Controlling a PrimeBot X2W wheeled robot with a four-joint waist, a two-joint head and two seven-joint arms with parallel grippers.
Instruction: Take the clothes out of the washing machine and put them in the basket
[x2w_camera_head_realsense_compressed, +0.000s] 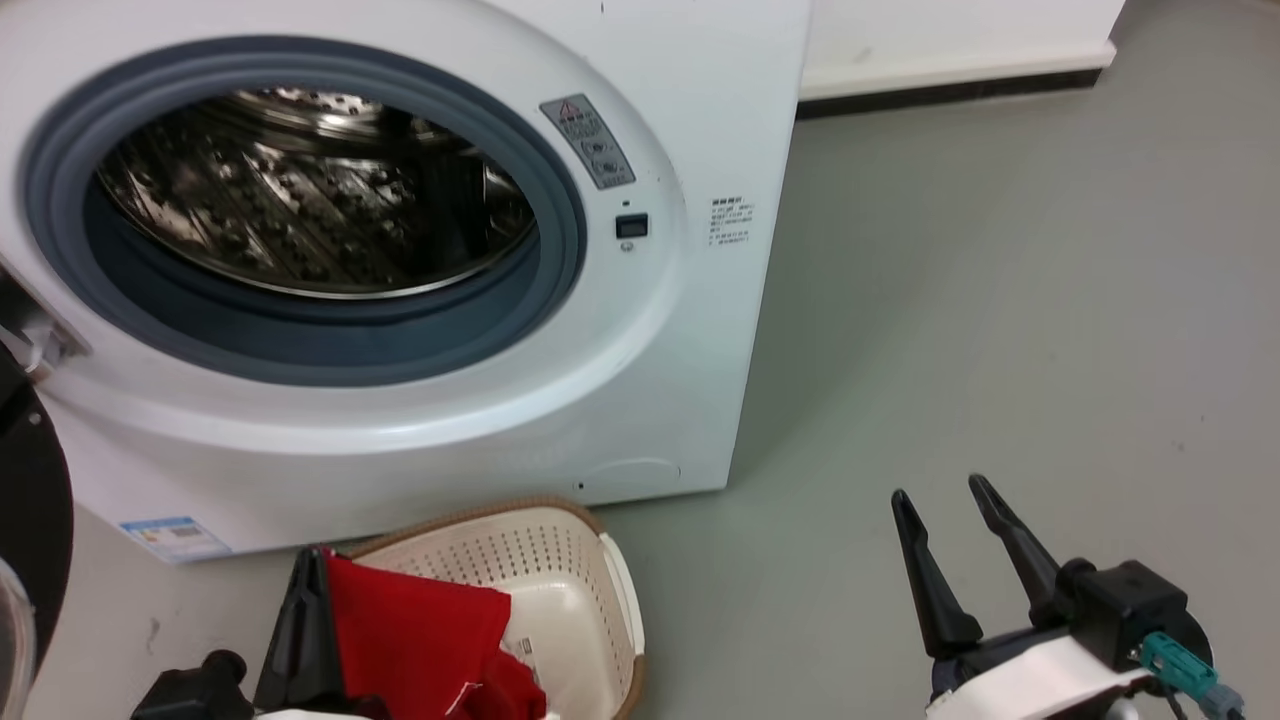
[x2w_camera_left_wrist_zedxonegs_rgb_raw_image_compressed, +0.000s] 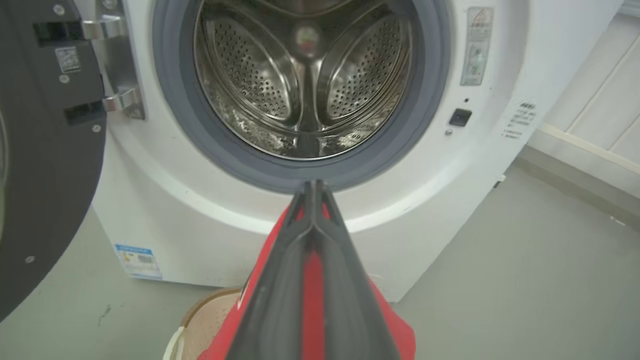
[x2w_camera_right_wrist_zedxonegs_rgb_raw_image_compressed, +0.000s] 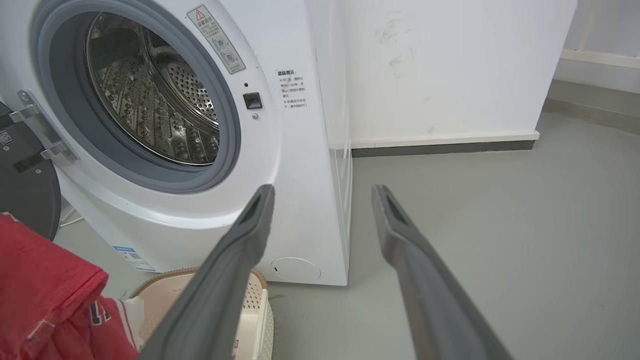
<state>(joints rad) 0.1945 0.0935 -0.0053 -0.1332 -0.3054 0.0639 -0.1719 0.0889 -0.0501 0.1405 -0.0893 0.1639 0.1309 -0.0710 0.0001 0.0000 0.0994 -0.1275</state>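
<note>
The washing machine (x2w_camera_head_realsense_compressed: 640, 400) stands open before me, its steel drum (x2w_camera_head_realsense_compressed: 310, 200) holding no cloth that I can see. In front of it on the floor sits the cream basket (x2w_camera_head_realsense_compressed: 560, 590). My left gripper (x2w_camera_head_realsense_compressed: 312, 570) is shut on red clothes (x2w_camera_head_realsense_compressed: 420, 630), which hang from it over the basket. In the left wrist view the left gripper (x2w_camera_left_wrist_zedxonegs_rgb_raw_image_compressed: 312, 187) has its fingers pressed together on the red clothes (x2w_camera_left_wrist_zedxonegs_rgb_raw_image_compressed: 312, 290). The right wrist view shows the red clothes (x2w_camera_right_wrist_zedxonegs_rgb_raw_image_compressed: 45, 280) with white trim at lower left. My right gripper (x2w_camera_head_realsense_compressed: 940, 495) is open over bare floor, right of the machine.
The black-rimmed door (x2w_camera_left_wrist_zedxonegs_rgb_raw_image_compressed: 45, 150) is swung open at the left on its metal hinge (x2w_camera_left_wrist_zedxonegs_rgb_raw_image_compressed: 117, 65). Grey floor (x2w_camera_head_realsense_compressed: 1000, 300) stretches to the right of the machine. A white wall with a dark skirting (x2w_camera_right_wrist_zedxonegs_rgb_raw_image_compressed: 440, 147) runs behind.
</note>
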